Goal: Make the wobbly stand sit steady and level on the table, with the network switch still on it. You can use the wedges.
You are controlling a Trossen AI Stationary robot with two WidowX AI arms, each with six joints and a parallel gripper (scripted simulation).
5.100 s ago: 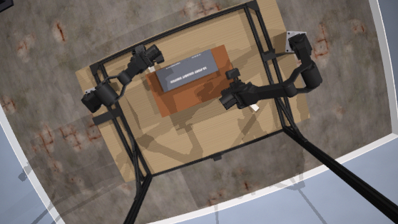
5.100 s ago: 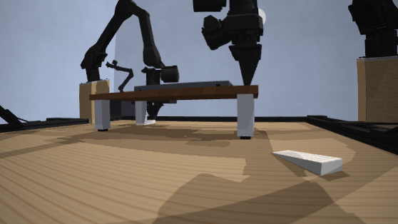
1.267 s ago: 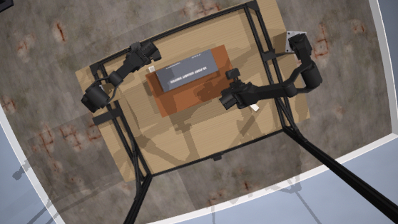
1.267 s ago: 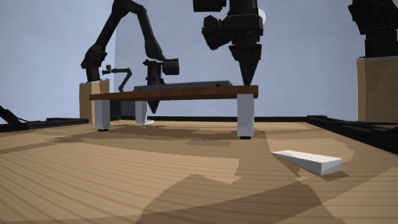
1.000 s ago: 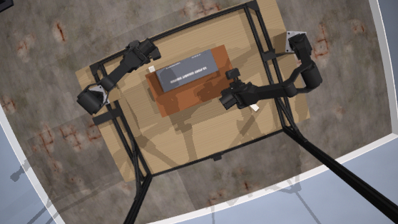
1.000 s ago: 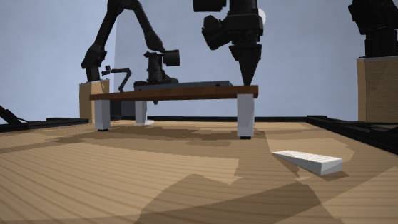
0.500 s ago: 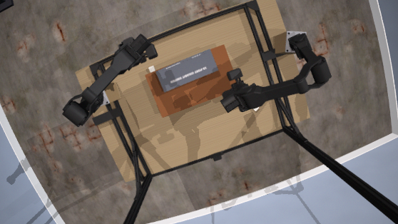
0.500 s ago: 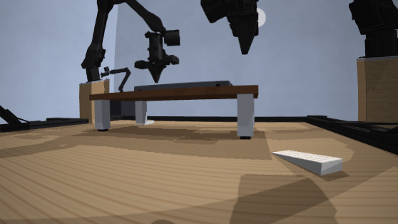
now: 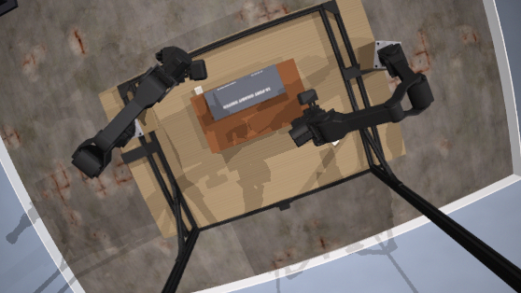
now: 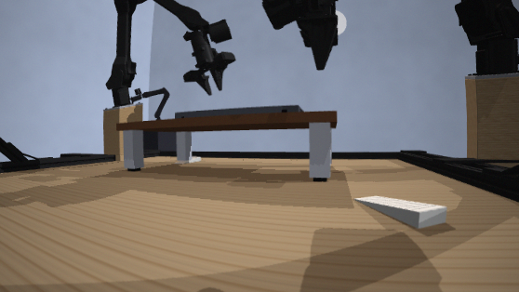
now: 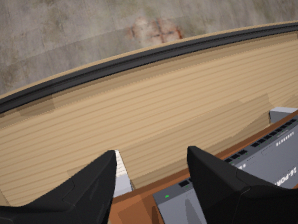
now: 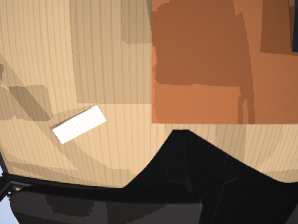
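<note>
It looks like a robotics lab: two black jointed arms [image 9: 133, 104] [image 10: 123, 46] flank a wooden worktop [image 9: 261, 187] [image 10: 186, 232] [image 11: 75, 135] [image 12: 30, 40] under a dark metal frame [image 9: 443, 224].

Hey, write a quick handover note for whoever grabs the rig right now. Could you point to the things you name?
Left pincer [image 10: 215, 92] [image 11: 152, 150]: open, empty, raised above the stand.
Right pincer [image 10: 320, 69] [image 12: 181, 131]: shut, empty.
Network switch [image 9: 245, 92] [image 10: 237, 111]: on the stand [image 9: 299, 76] [image 10: 321, 119].
Wedges: one [image 9: 199, 90] at a far leg's foot; the other [image 10: 405, 209] [image 12: 80, 124] loose on the table.
Done: one wedge placed by a leg.
Left: confirm the stand is steady and level.
</note>
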